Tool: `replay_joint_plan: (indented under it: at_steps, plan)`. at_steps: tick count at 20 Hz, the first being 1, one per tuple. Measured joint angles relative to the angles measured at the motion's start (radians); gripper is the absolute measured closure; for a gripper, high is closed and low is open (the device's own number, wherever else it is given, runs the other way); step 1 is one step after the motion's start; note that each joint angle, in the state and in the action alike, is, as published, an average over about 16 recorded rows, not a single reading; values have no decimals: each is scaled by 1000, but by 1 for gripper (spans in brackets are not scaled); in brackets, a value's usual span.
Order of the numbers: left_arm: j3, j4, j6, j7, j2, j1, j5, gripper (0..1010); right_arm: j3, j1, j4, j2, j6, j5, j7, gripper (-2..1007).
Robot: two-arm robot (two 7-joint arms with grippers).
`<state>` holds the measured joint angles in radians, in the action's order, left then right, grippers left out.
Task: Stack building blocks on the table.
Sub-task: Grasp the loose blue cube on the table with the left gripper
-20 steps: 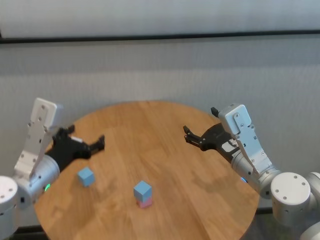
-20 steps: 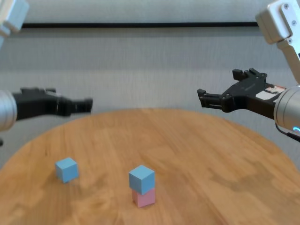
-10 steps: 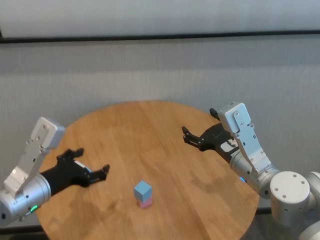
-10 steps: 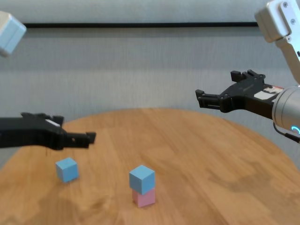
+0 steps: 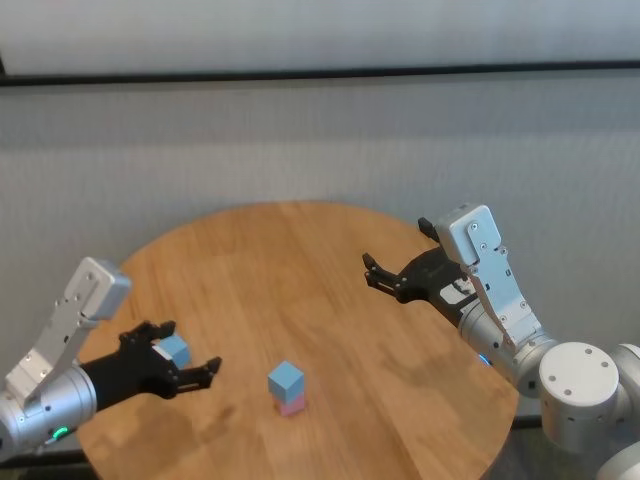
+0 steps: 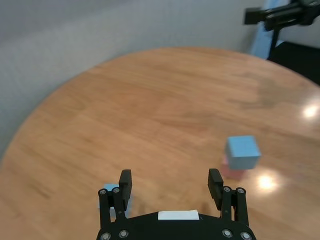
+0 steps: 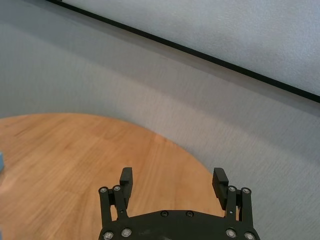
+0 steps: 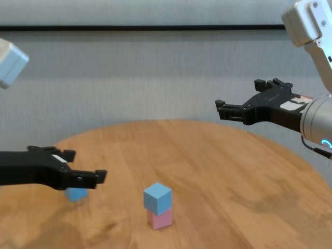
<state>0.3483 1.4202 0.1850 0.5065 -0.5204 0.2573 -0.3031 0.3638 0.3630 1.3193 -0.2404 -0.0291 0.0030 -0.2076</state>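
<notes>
Left gripper [image 5: 185,362] has dropped low, jaws spread, over the lone light blue cube [image 5: 176,349] on the round wood table [image 5: 320,250], half hidden in chest view, blue-on-pink stack [image 5: 286,389] nearby; right gripper [image 5: 377,272] idle, jaws spread.
</notes>
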Motion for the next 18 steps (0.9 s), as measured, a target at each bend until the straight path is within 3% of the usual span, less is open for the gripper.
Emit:
replay_joint_plan:
  at_steps: [10,18]
  plan:
    - [26,-123,-53,-7,17,63,30,11,-1,0,1,1,-4,3,-2,0]
    - [28,-176,-77,10,29,80,23,11,-1,0,2,1,-6,5,-2,0]
